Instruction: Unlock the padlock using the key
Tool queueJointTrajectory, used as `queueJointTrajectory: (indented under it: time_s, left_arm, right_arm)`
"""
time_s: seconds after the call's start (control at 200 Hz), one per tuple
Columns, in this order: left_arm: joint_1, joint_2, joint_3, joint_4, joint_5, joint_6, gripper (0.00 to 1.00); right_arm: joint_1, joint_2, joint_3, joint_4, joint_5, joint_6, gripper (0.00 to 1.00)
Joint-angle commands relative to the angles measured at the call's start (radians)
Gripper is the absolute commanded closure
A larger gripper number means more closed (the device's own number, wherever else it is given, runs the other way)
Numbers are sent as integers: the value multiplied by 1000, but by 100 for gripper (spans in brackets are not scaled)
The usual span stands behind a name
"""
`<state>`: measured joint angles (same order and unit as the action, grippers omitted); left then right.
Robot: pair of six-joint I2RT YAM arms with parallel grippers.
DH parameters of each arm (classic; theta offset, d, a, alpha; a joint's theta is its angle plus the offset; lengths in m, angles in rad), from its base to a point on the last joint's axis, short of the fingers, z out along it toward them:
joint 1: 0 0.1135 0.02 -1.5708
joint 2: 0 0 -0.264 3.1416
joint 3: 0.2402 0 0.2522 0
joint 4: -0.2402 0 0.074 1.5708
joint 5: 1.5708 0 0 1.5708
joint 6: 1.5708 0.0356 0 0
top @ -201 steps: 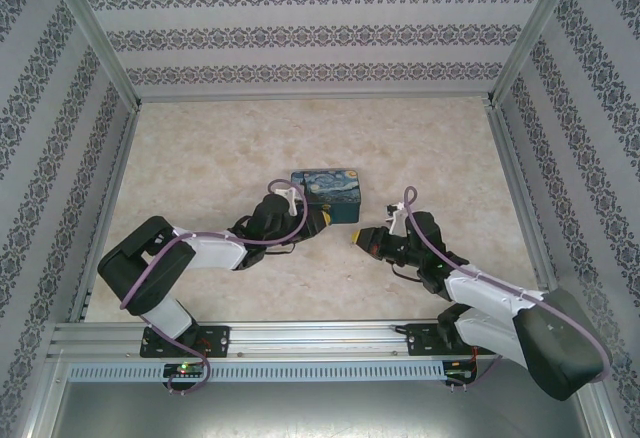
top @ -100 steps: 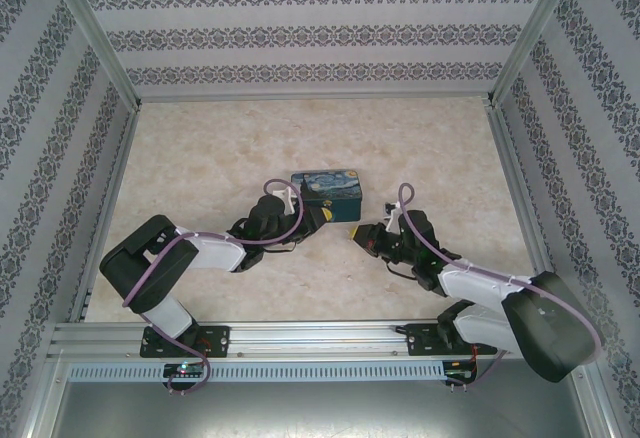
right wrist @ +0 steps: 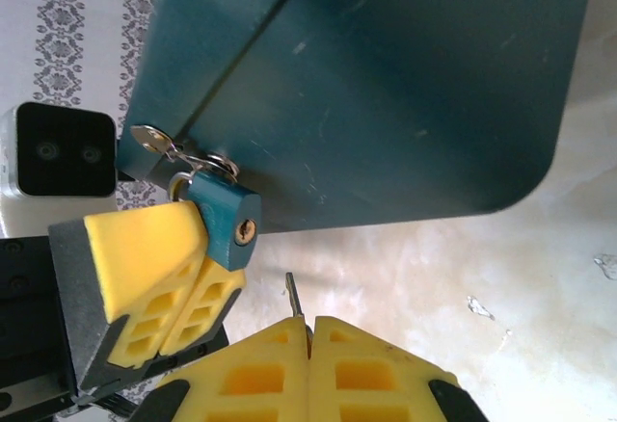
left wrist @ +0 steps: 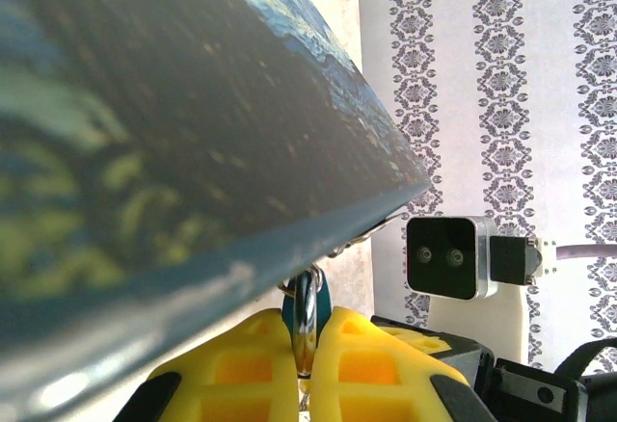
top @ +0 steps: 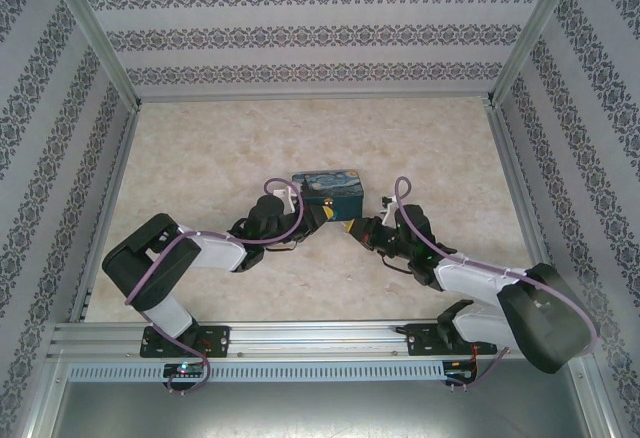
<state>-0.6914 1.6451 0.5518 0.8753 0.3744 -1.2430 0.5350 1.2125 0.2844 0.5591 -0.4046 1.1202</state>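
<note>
left claw (left wrist: 304,343) closed on the padlock (right wrist: 224,222) hanging from the box (right wrist: 386,85); right claw (right wrist: 308,333) pinching the key (right wrist: 292,299) just below it

Painted metal, matt plastic
We see the padlock (right wrist: 224,218) satin blue with a shiny silvery shackle, the key (right wrist: 293,299) dull grey metal, the painted box (right wrist: 386,85) matt teal and scuffed, the pads (right wrist: 241,374) of the right gripper (right wrist: 308,335) matt yellow plastic.
</note>
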Motion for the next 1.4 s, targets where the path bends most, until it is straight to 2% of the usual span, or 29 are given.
queueJointTrajectory:
  time_s: [0.0, 1.059, 1.394]
  left_arm:
    - [10, 16, 0, 83, 25, -19, 100]
    - [10, 15, -14, 100, 36, -23, 100]
    - [10, 26, -6, 158, 71, -86, 100]
  right_arm:
    - [10, 13, 33, 33, 12, -4, 100]
    - [12, 73, 102, 45, 8, -4, 100]
    - [7, 103, 107, 56, -1, -32, 100]
